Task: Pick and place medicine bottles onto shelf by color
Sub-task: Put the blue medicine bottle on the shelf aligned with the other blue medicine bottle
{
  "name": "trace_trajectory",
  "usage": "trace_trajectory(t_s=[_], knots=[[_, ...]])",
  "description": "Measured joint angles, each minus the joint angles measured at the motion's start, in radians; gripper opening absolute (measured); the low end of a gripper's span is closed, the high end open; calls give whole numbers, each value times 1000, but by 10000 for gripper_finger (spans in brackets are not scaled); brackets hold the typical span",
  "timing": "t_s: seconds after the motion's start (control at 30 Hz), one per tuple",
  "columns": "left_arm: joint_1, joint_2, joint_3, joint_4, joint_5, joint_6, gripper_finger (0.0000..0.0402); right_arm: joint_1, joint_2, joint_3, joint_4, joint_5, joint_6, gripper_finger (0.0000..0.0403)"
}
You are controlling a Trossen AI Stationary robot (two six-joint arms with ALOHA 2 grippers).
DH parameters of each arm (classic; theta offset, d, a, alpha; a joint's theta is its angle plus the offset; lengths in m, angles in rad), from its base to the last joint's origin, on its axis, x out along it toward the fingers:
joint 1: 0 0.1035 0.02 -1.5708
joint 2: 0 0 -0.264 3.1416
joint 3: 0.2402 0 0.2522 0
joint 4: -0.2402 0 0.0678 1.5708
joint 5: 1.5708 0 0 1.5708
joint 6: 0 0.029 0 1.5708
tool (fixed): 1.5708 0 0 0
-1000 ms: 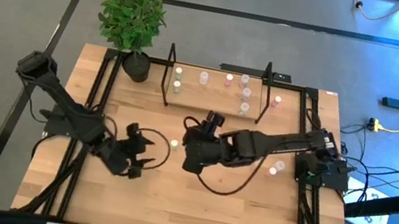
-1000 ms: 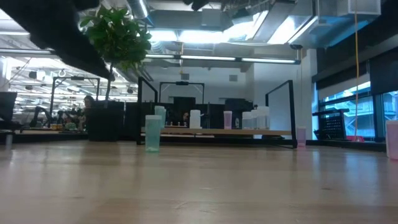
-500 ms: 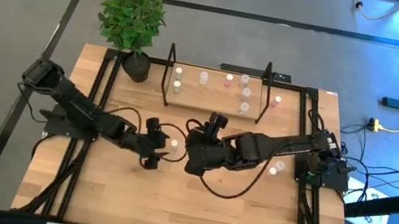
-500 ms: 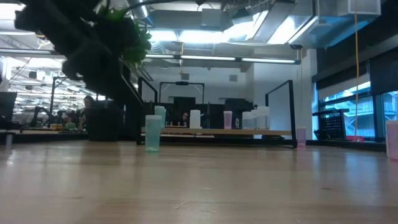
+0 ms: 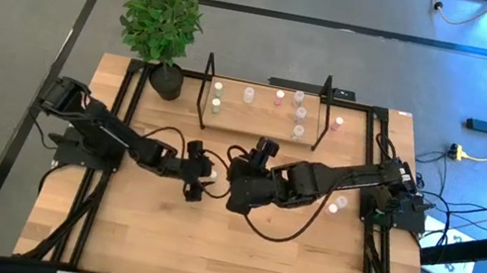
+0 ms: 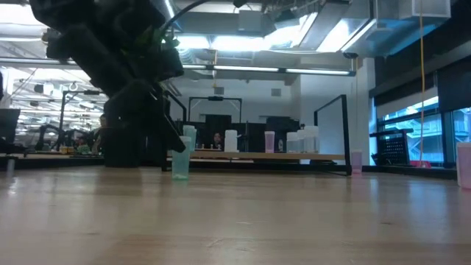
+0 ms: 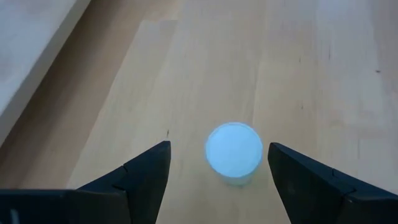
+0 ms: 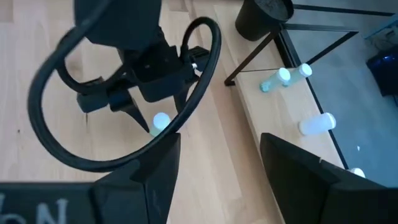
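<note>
You're mid-pick: the left gripper [image 5: 201,175] hangs fingers apart over 1 pale bottle [image 7: 234,151] standing mid-table, around 6 o'clock of the shelf [image 5: 256,120]. I'd say drop lower, then squeeze. The right gripper [image 5: 238,178] waits open.

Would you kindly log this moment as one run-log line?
left gripper: open, above loose bottle, not gripping | right gripper: open, empty, waiting mid-table | shelf: several bottles placed

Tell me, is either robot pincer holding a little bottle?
No, nothing is held. The left pincer is open around a pale bottle standing on the table, not touching it. The right pincer is open and empty.
</note>
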Motion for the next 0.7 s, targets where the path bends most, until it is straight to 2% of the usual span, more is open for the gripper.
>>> trace_trajectory(t_s=[0.23, 0.57, 0.7], knots=[[25, 6, 0, 8, 60, -6, 263, 0, 0, 0, 5, -1, 1, 225], [25, 6, 0, 7, 60, -10, 263, 0, 0, 0, 2, -1, 22, 225], [24, 6, 0, 7, 57, -16, 246, 0, 0, 0, 2, -1, 22, 225]])
